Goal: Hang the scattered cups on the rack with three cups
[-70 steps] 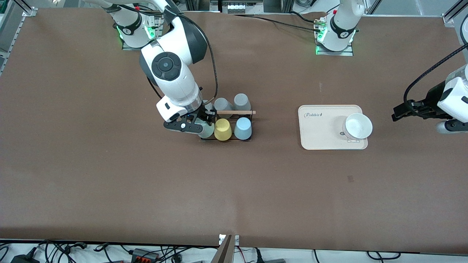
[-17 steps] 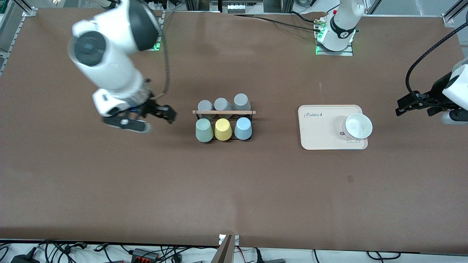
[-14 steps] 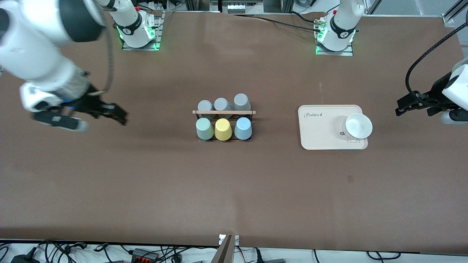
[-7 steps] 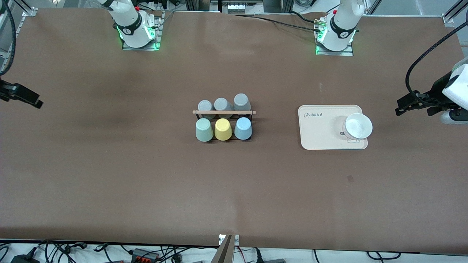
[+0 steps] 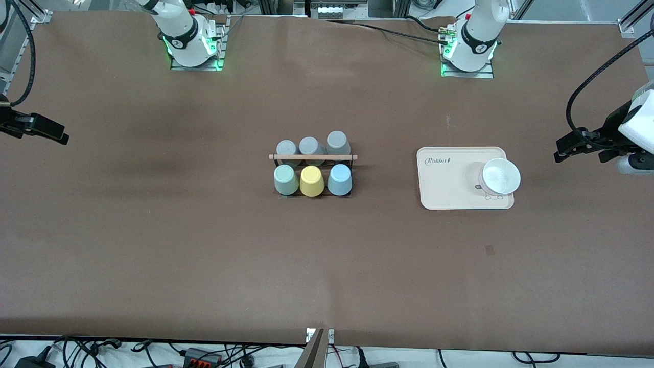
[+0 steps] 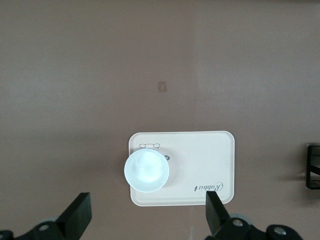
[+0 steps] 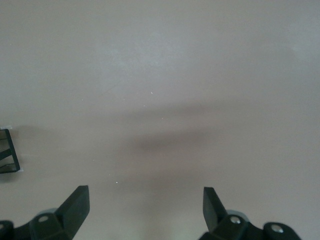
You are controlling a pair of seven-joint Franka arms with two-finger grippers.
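The black wire rack [image 5: 351, 168] with its wooden rod [image 5: 312, 157] stands mid-table. On the rack's side nearer the front camera, a mint green cup [image 5: 286, 180], a yellow cup [image 5: 311, 181] and a light blue cup [image 5: 339, 179] hang upside down in a row. My right gripper [image 5: 57, 135] hovers open and empty over bare table at the right arm's end, far from the rack; a rack corner [image 7: 7, 150] shows in its wrist view. My left gripper [image 5: 562, 148] waits open and empty in the air at the left arm's end, just off the tray.
Three grey cups [image 5: 310, 146] hang on the rack's side farther from the front camera. A cream tray [image 5: 444, 179] with a white bowl [image 5: 499, 177] on it lies toward the left arm's end. The left wrist view shows the tray [image 6: 200, 160] and the bowl [image 6: 146, 170].
My right gripper has let go of the mint green cup on the rack and swung away to the right arm's end of the table. The left arm has barely moved.
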